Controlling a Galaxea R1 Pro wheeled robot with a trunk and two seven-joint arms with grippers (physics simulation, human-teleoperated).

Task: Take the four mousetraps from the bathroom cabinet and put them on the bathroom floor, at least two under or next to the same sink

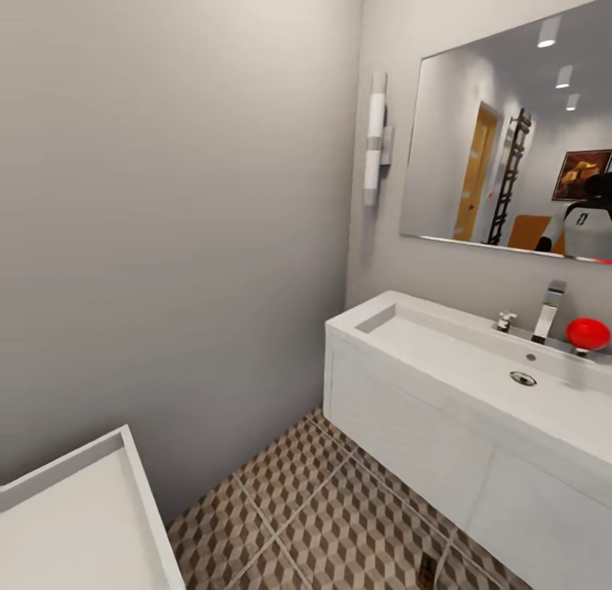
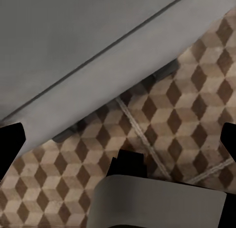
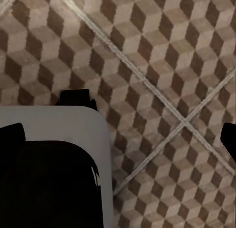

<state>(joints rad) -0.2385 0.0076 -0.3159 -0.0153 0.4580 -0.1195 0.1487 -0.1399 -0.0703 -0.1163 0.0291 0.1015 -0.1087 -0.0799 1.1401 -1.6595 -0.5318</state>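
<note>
On vanity, sink (image 1: 476,365) empty, red ball (image 1: 587,333) behind

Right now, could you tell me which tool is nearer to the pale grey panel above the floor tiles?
Left, probably. The left tool faces the panel close ahead; the right tool looks down at floor tiles beside the robot's base.

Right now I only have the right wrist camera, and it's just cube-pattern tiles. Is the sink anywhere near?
Observer: Yes. In the head view the sink is ahead to the right, on a white vanity against the wall.
Operator: Anything on the sink?
Observer: A round red object sits on its back ledge, beside the chrome tap.
</note>
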